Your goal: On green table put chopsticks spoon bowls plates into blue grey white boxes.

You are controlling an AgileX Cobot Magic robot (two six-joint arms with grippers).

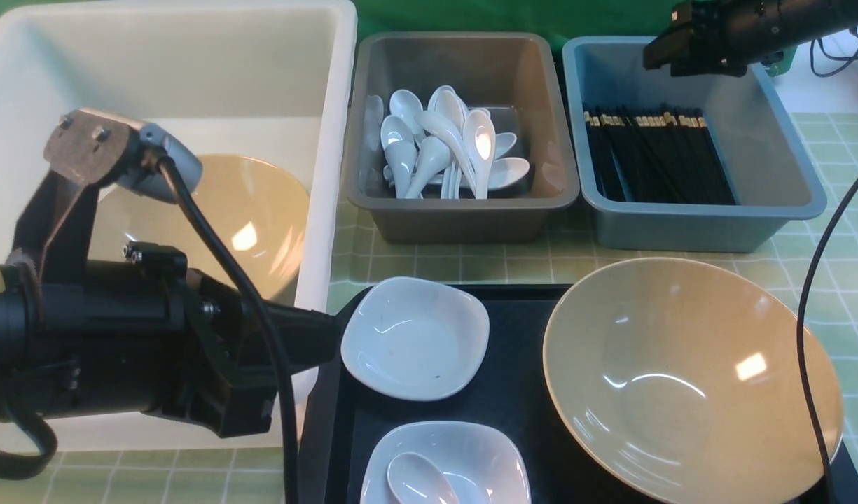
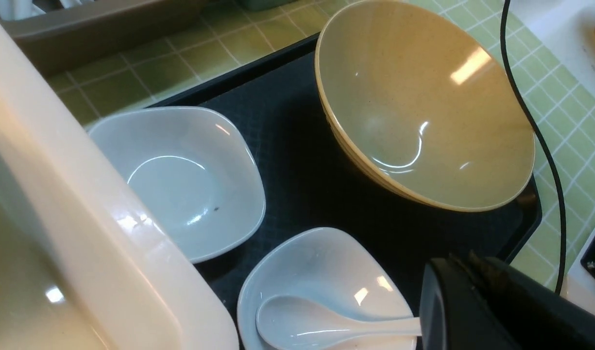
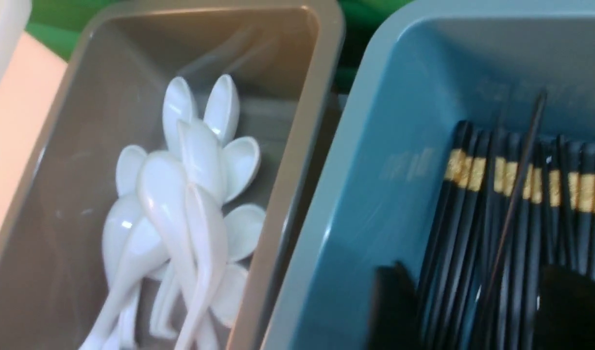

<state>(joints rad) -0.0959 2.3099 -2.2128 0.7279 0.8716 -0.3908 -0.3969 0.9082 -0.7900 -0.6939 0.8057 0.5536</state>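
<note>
My right hand (image 3: 478, 291) spread over blue box (image 3: 384, 121), chopstick (image 3: 515, 194) loose among its kind (sorting); my left hand (image 1: 325, 336) pressed together by plate (image 1: 414, 339).

Pale green white-gridded table (image 1: 849, 294), tan bowl (image 1: 688, 378), white plates (image 1: 414, 336), black gold-banded chopsticks (image 1: 656, 154), black tray (image 1: 520, 392)

Left arm (image 1: 85, 329) higher, jaws shut; right arm (image 1: 751, 28) lower, jaws apart.

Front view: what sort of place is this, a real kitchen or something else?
Probably a robot test bench staged as a dish-sorting station, not a kitchen: the green table wears a gridded cloth, a grey box holds only spoons, a blue box only chopsticks, and a robot's left arm reaches in.
</note>
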